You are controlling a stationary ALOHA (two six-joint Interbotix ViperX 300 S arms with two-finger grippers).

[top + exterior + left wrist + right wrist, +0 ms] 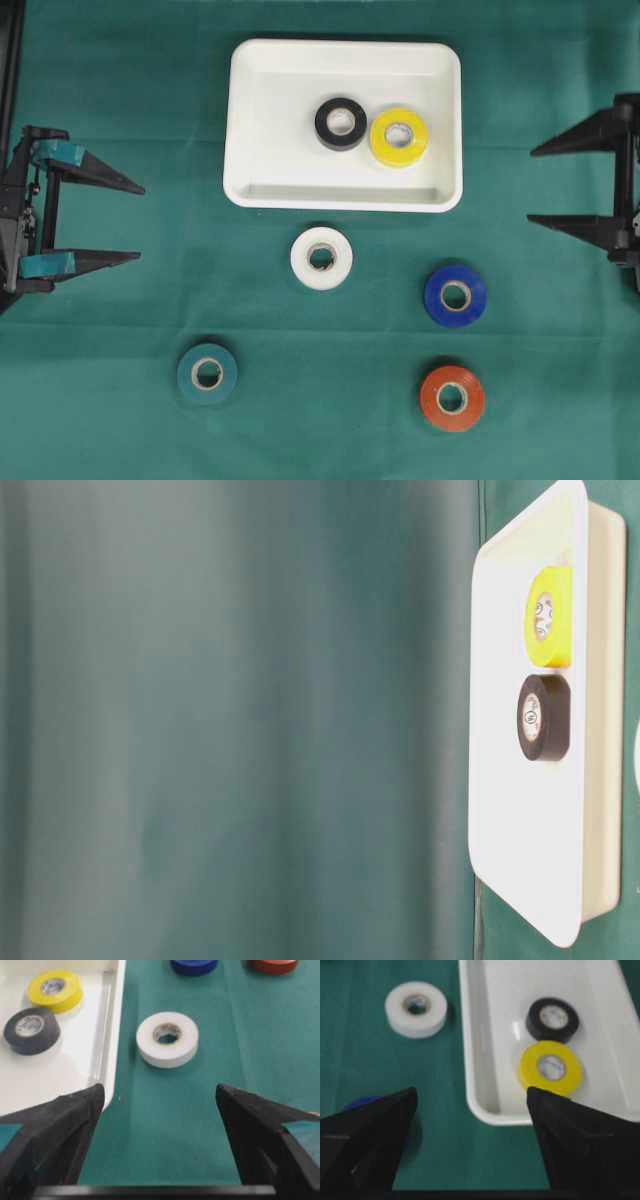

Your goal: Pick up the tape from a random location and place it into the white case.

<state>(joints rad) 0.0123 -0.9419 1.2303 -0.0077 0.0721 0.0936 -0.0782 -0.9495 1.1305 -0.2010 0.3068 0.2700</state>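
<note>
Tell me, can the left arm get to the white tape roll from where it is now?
Probably yes. The left gripper stands open at the table's left edge, and only bare green cloth lies between it and the white tape roll, which sits just outside the white case.

Glossy plastic white case [250,120]; matt cloth table cover [120,420].
</note>
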